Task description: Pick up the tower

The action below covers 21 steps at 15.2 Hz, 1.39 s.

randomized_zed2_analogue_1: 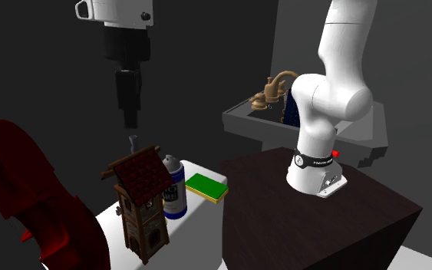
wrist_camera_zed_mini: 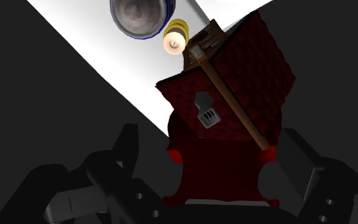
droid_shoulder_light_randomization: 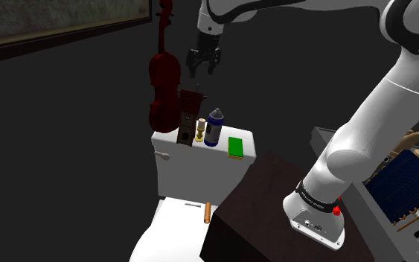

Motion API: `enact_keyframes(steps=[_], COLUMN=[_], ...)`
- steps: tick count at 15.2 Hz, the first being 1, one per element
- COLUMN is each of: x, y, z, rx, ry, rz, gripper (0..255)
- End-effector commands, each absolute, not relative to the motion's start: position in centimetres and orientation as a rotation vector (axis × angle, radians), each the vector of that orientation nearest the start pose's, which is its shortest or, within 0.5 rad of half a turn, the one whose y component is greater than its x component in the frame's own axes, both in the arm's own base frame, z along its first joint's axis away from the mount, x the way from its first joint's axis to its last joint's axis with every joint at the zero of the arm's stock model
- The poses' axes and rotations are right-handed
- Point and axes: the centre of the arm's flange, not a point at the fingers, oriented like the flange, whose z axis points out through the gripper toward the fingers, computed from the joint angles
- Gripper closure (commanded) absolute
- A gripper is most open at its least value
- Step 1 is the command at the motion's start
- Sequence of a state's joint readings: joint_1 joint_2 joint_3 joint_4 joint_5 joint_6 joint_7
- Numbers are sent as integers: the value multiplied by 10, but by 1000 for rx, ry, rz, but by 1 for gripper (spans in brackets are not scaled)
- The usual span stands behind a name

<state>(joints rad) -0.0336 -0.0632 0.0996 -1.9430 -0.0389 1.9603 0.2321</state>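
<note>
Black two-finger gripper (wrist_camera_zed_mini: pixel 209 135), fingers spread, is hovering with brown red-roofed tower (wrist_camera_zed_mini: pixel 234 76) at its shoulder-view six o'clock; grasp, lift pending.

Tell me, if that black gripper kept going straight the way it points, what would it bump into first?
Probably the tiled roof of the little tower. The gripper hangs above it pointing down, and the wrist view shows the roof between the open fingers, though the gap is hard to judge.
</note>
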Motion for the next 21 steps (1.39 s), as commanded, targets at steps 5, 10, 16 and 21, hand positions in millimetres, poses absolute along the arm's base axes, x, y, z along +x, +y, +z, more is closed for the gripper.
enact_keyframes(steps=[5,10,16,21], x=[557,557,557,557], y=[36,35,35,36], z=[484,471,471,481], rx=[-3164,-3164,-3164,-3164], ry=[245,245,245,245], rz=[-130,-130,-130,-130], gripper=[0,255,255,255])
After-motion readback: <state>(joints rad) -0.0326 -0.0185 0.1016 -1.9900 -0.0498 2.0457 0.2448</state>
